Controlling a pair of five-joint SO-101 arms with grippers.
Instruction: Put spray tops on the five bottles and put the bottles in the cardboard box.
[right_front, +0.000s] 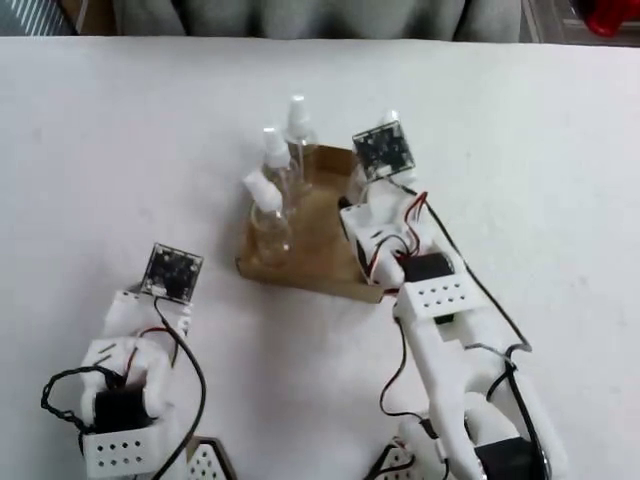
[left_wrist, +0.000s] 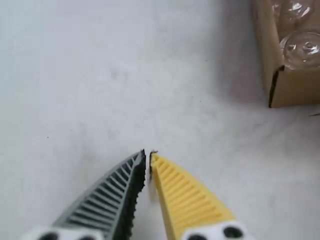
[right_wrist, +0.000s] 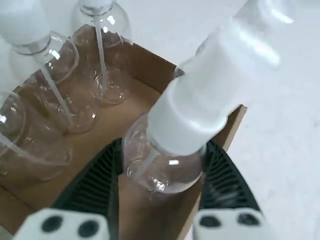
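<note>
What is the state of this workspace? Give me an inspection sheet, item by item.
Surface: white table, bare around the box.
Job's things: cardboard box holds four standing bottles with spray tops; a fifth bottle, top on, is held at the box's right side.
Clutter: nothing seen.
Grippers: left pincer shut, empty, over bare table; right pincer shut on the fifth bottle.
Cables: black and red wires run along both arms.
Surroundings: grey backdrop beyond the table's far edge.

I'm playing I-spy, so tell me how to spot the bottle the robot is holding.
Find the cardboard box on the white table. Clear bottles with white spray tops stand in it. Yours is the bottle between the right gripper's black fingers; the others stand free.
</note>
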